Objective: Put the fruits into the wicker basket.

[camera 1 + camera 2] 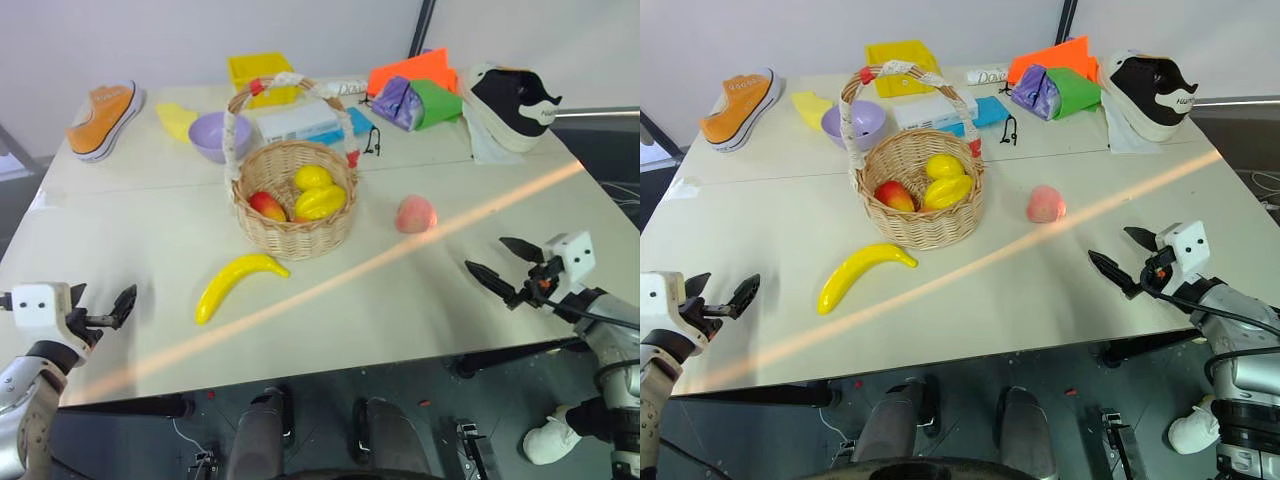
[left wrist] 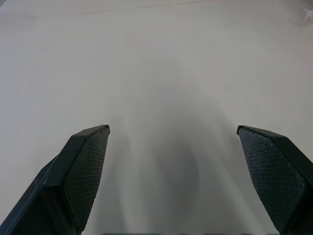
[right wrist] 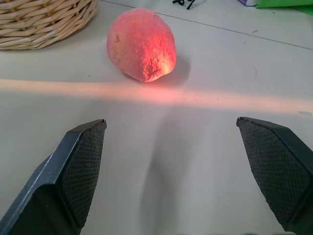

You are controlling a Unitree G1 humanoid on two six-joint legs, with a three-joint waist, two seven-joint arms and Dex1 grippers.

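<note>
Both tools wide open, nothing picked up yet

The right tool [image 1: 508,269] sits low and aimed at the peach [image 1: 415,214], just beside the wicker basket [image 1: 295,235], probably lining up a grab. The left tool [image 1: 104,311] gapes over bare worktop [image 1: 150,230], with the banana [image 1: 237,283] lying in front of the basket.

Left gripper [image 1: 100,308] hovering at the near left, fingers spread wide, pointing toward the far side, holding nothing, right gripper [image 1: 510,268] hovering at the near right, fingers [image 3: 73,176] gaping wide, angling toward the far left, gripping nothing.
</note>
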